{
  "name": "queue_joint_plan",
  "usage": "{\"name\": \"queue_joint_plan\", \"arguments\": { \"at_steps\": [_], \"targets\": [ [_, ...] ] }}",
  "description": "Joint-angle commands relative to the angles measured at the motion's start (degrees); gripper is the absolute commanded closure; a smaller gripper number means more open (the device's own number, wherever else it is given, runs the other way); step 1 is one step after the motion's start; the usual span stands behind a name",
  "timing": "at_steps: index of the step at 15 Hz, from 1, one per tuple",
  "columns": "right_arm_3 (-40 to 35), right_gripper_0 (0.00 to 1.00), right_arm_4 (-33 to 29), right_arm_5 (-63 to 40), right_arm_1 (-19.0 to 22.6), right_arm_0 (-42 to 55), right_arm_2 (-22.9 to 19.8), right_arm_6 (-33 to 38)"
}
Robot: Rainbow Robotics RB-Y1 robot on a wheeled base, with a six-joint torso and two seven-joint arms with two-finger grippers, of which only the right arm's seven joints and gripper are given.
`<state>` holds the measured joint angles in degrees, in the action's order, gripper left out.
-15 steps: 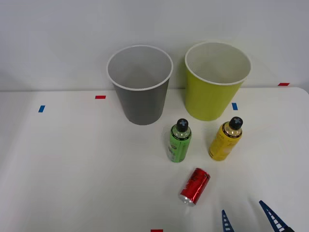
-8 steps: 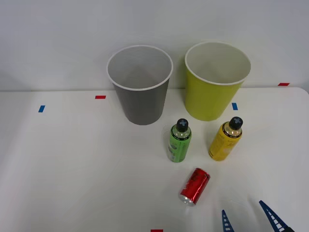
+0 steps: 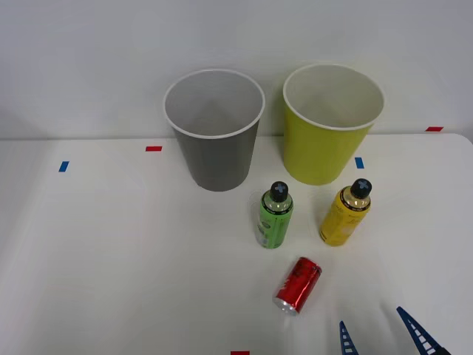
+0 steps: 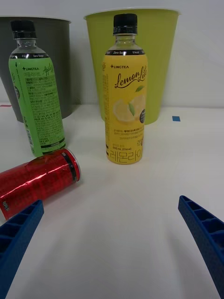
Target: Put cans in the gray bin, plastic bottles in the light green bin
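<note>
White table [image 3: 111, 259] holds gray bin [image 3: 214, 148] and light green bin [image 3: 325, 140]; tool [image 3: 384, 333] gapes.

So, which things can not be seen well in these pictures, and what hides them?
- Gray bin, front view: its bottom inside is shaded, so any contents cannot be told.
- Light green bin, front view: its near wall hides the floor inside.
- Right gripper, front view: cut off by the lower edge; its blue fingers stand apart.
- Red can, wrist view: its far end is cut by the edge and a finger.

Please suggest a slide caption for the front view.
Open end effector near toppled red metal can; green plastic bottle, yellow plastic bottle upright.
</note>
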<state>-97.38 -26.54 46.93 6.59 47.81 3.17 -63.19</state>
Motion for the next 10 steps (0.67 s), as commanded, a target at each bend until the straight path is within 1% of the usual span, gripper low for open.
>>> {"name": "queue_joint_plan", "arguments": {
  "at_steps": [1,10],
  "targets": [
    [0.00,0.00,0.00,0.00,0.00,0.00,0.00,0.00],
    [0.00,0.00,0.00,0.00,0.00,0.00,0.00,0.00]
  ]
}}
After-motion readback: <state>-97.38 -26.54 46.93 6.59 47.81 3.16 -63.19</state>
